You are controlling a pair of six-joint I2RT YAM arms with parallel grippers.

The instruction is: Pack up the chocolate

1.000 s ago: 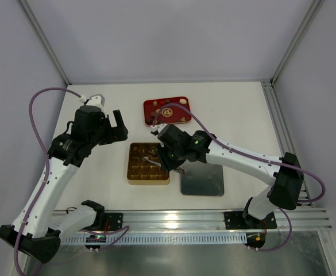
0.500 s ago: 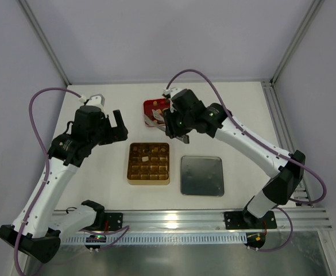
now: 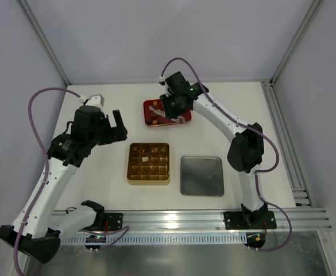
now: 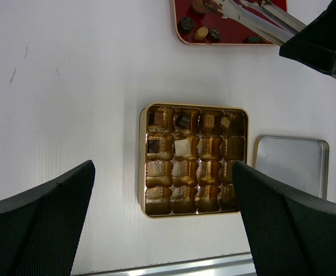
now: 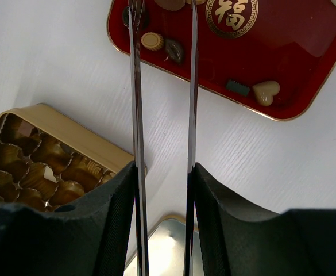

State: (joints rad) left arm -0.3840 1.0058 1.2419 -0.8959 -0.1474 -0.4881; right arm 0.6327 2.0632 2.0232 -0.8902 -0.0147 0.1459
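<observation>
Left pincer (image 4: 163, 165): spread as wide as it goes, nothing between its fingers, hanging above the gold box (image 4: 142, 172).
Right pincer (image 5: 163, 172): partly closed on a pair of long metal tweezers (image 5: 136, 115), which reach out over the red tray (image 5: 305, 63).
Chocolate (image 5: 152, 41): loose pieces lie in the red tray. A few more sit in the box, in the two rows nearest the tray.
Top view: both arms whole, and the silver lid (image 3: 202, 175) flat on the surface (image 3: 99, 172) just right of the box.
Left wrist view: the box cell by cell, with one cream piece and dark ones beside and beyond it.
Right wrist view: tweezer blades apart, one over a dark round piece in the tray's corner. Contact cannot be told.
</observation>
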